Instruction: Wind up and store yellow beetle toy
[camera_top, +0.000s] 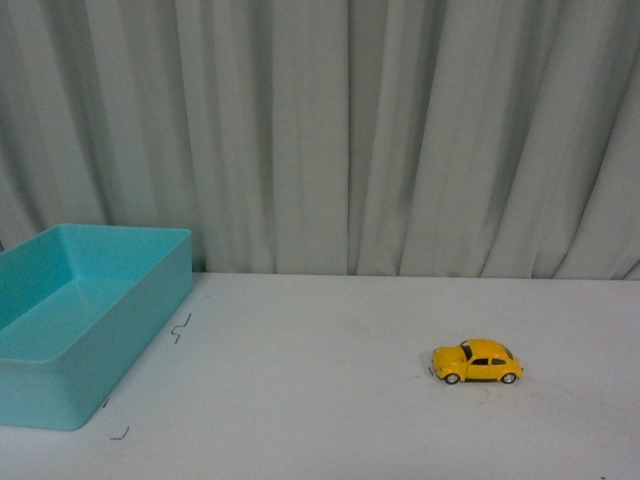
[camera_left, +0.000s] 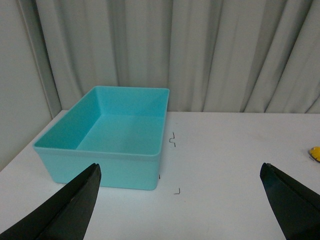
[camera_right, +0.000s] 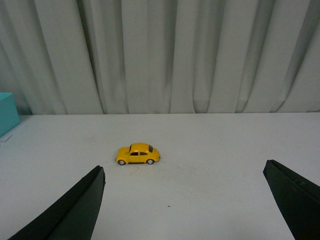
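Note:
The yellow beetle toy stands on its wheels on the white table, right of centre, side-on with its nose to the left. It also shows in the right wrist view, some way ahead of my right gripper, which is open and empty. A sliver of it shows at the edge of the left wrist view. My left gripper is open and empty, close to the front of the teal bin. Neither arm shows in the front view.
The teal bin is open-topped and empty, at the table's left side. Small black tape marks lie on the white table beside it. A grey pleated curtain hangs behind the table's far edge.

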